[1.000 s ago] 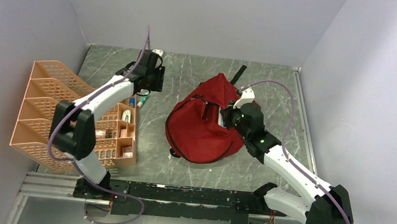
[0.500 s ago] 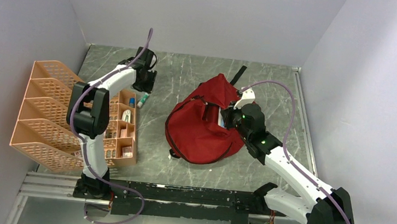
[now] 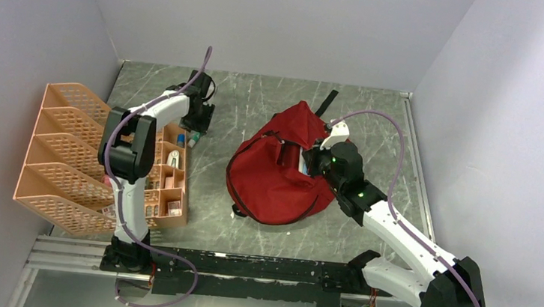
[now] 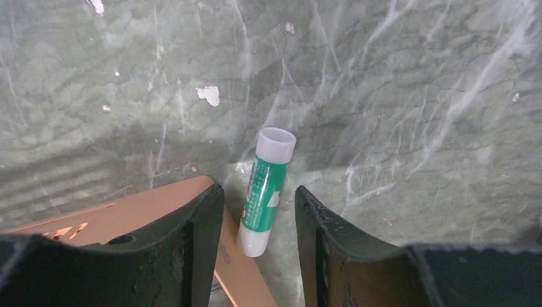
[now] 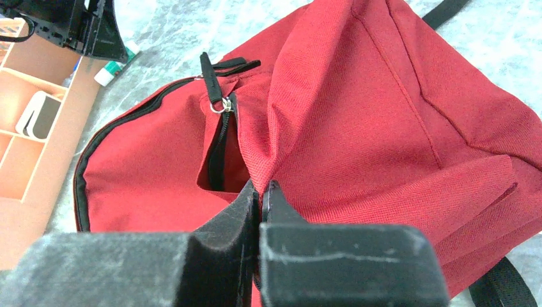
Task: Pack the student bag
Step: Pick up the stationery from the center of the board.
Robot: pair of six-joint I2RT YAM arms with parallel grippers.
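Two-fingered left tool spread over a cylindrical glue stick — right tool pinching the woven student bag.

I saw the bag at my right fingers was matt red woven cloth, its zip pull a shiny metal ring. Between my left fingers, matt black and scuffed, lay a glossy plastic glue stick on a scratched, chipped, marbled table.

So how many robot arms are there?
2. The left arm reaches over a green glue stick beside the orange organiser; the right arm's fingers pinch the red backpack.
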